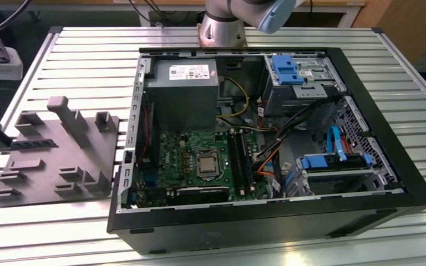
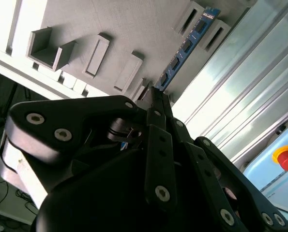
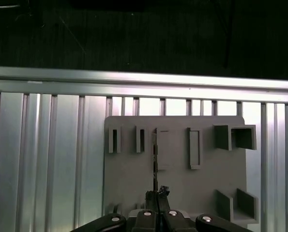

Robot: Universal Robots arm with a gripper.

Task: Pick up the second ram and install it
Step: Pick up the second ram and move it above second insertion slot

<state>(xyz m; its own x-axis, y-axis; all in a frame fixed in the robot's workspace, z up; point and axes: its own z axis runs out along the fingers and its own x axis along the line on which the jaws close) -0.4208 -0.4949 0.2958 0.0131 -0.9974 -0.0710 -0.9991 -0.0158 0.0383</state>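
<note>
The end effector [image 2: 156, 96] is closed, its fingers drawn together on the near end of the ram [image 2: 187, 46]. The ram is a slim blue-green stick held on edge above the grey tray [image 2: 134, 29]. In the first wrist view the ram [image 3: 155, 164] is seen edge-on as a thin dark line. It runs from above the tray's middle slots straight to the fingertips.

In the exterior view the tray [image 1: 50, 172] lies on the slatted tabletop [image 1: 87, 50], just beside the open case [image 1: 412, 183] on the exterior view's left. The ram [image 1: 35, 144] hangs near the tray's far-left edge, with the end effector [image 1: 4, 141] holding it from the picture's border.

As for progress, I judge the pick-up to be done. The fingers are on the stick, and it is out of its slots, held up over the tray.

Everything after that is undone. The ram is well apart from the case, and the long black slots [image 1: 241, 160] on the motherboard [image 1: 191, 149] have not received it. Whether 1 of those slots already holds a stick I cannot tell. So of the 2 parts of the task, picking up is done and installing is not started.
</note>
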